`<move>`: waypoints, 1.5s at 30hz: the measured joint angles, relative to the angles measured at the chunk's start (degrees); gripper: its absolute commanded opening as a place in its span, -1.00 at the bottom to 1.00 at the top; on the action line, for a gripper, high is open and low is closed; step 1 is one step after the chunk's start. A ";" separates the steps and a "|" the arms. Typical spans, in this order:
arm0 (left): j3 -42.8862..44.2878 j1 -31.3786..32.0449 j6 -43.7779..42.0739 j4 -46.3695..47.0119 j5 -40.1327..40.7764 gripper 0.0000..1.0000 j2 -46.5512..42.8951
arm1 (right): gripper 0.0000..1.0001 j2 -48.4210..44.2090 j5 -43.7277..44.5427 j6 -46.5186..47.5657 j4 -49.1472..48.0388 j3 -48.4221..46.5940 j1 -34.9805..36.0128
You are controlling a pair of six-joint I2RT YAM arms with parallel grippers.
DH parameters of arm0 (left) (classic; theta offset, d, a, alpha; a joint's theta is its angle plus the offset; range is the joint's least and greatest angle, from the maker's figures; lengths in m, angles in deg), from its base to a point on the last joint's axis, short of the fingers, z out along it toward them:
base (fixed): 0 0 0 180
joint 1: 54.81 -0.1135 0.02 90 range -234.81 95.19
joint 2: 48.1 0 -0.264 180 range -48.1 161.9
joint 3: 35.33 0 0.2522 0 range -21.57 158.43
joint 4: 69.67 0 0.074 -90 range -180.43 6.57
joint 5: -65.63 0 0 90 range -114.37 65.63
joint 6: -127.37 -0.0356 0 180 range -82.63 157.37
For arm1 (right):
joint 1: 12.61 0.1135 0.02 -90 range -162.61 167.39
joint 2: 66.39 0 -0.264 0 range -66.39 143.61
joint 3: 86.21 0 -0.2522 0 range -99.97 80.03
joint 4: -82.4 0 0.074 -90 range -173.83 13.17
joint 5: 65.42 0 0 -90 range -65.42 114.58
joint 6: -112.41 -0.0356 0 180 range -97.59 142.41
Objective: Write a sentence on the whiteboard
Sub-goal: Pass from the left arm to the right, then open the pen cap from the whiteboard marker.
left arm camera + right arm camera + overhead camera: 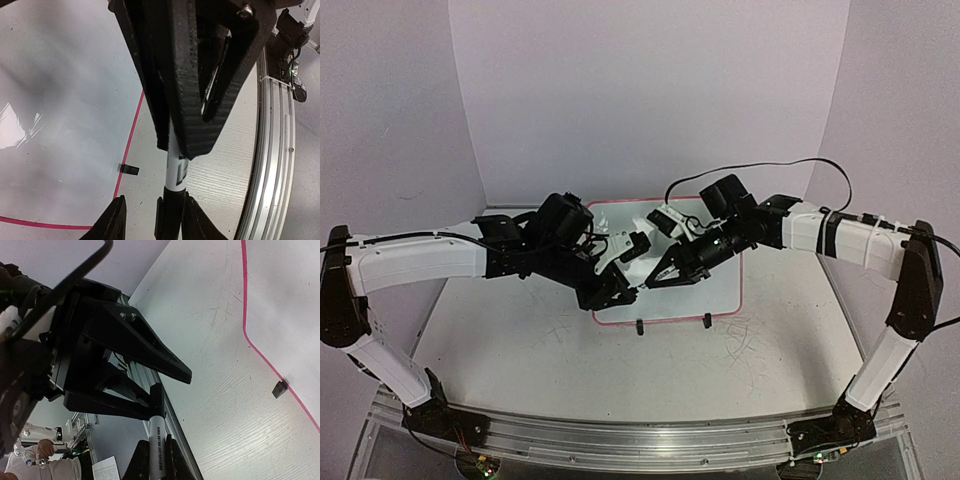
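The whiteboard point(718, 296) lies flat mid-worktop point(520, 340), toward the far edge. Over its near edge my right gripper point(157, 445) pinches the marker point(176, 172), with the left gripper point(156, 201) parted around it. I should draw the left straight back without knocking the pen askew.

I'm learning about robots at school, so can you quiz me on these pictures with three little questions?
1. True or false: the whiteboard is edged in blue.
2. What thing do the two tools meet at? A) a marker B) a sponge C) a cup
3. Which one is shut on the marker, the left tool or the right tool?
Key: 1 false, it is edged in pink. 2 A. 3 the right tool; the left tool stands open.
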 measured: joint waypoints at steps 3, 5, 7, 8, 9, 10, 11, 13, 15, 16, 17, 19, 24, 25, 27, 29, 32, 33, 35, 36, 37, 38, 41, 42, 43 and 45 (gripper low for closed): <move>0.00 0.00 0.14 0.46 -0.17 -0.37 -0.31 | -1.00 -0.02 -0.02 -0.11 -0.45 0.10 0.00; 0.00 0.00 0.14 0.84 -0.49 -0.49 -0.32 | -1.00 -0.16 -0.02 -0.22 -0.97 0.22 0.00; 0.00 0.00 0.13 1.06 -0.88 -0.70 -0.32 | -1.00 -0.58 -0.01 -0.43 -1.44 0.58 0.00; 0.00 0.00 -0.02 1.12 -1.15 -0.80 -0.32 | -1.00 -0.81 0.10 -0.56 -1.59 0.70 0.02; 0.00 0.00 -0.13 1.14 -1.39 -0.88 -0.32 | -1.00 -1.02 0.23 -0.70 -1.74 0.77 0.04; 0.00 0.06 -0.21 1.21 -1.57 -0.98 -0.32 | -1.00 -1.21 0.31 -0.81 -1.89 0.81 0.04; 0.00 0.19 -0.18 1.28 -1.65 -1.00 -0.32 | -1.00 -1.41 0.42 -0.90 -1.94 0.88 0.04; 0.00 0.28 -0.64 1.42 -1.58 -1.00 -0.43 | -1.00 -1.88 0.58 -1.02 -2.09 1.34 0.07; -0.02 0.35 -0.75 1.48 -1.47 -1.00 -0.62 | -1.00 -2.25 0.69 -1.03 -2.37 1.70 0.09; -0.13 0.37 -1.08 1.55 -1.40 -1.00 -0.85 | -1.00 -2.53 0.77 -0.87 -2.70 1.96 0.09; -0.26 0.41 -1.68 1.68 -1.35 -1.00 -1.21 | -1.00 -3.08 0.95 -0.55 -3.29 2.46 0.09; -1.31 0.65 -2.92 2.98 -1.27 -1.00 -2.60 | -1.00 -4.71 1.33 0.19 -4.48 3.68 0.04; -5.24 1.92 -6.56 6.70 2.66 -1.00 -9.60 | -1.00 -13.89 -1.34 3.47 -7.46 9.73 -4.09; -6.45 1.33 -6.87 5.90 4.34 -1.00 -11.54 | -1.00 -17.22 -1.39 4.38 -6.78 11.53 -7.31; -8.54 -0.09 -7.56 4.42 8.28 -1.00 -15.62 | -1.00 -23.83 0.24 6.09 -5.29 14.19 -13.67; -9.94 -1.28 -7.85 3.99 12.31 -1.00 -19.05 | -1.00 -30.08 4.86 7.49 -4.37 15.46 -17.14; -11.72 -1.53 -6.83 4.94 18.04 -1.00 -22.56 | -1.00 -38.62 13.86 9.24 -4.77 15.90 -16.42; -12.38 -1.53 -6.14 5.55 19.98 -1.00 -23.34 | -1.00 -40.87 16.48 9.66 -5.37 15.98 -16.08; -14.19 -1.51 -3.79 7.42 24.10 -1.00 -24.63 | -1.00 -44.63 22.45 10.54 -7.43 16.70 -15.84; -15.20 -1.53 -2.66 8.33 26.03 -1.00 -25.19 | -1.00 -46.26 25.96 10.92 -8.81 17.30 -15.82; -16.55 -1.53 -0.60 9.57 28.58 -1.00 -25.81 | -1.00 -47.44 29.09 11.19 -10.42 18.01 -15.82; -17.78 -1.53 1.30 10.51 30.89 -1.00 -26.27 | -1.00 -48.45 32.55 11.45 -12.37 18.91 -15.82; -21.04 -1.55 8.05 12.59 37.66 -1.00 -27.05 | -1.00 -49.47 40.38 11.75 -17.77 21.41 -15.82; -21.96 -1.55 10.56 13.14 40.10 -1.00 -27.08 | -1.00 -49.61 42.53 11.68 -19.69 22.28 -15.82; -22.81 -1.55 13.08 13.48 42.51 -1.00 -27.08 | -1.00 -49.46 44.30 11.52 -21.56 23.10 -15.82; -24.22 -1.55 19.13 13.42 47.33 -1.00 -27.05 | -1.00 -48.97 47.61 10.83 -24.88 24.67 -15.86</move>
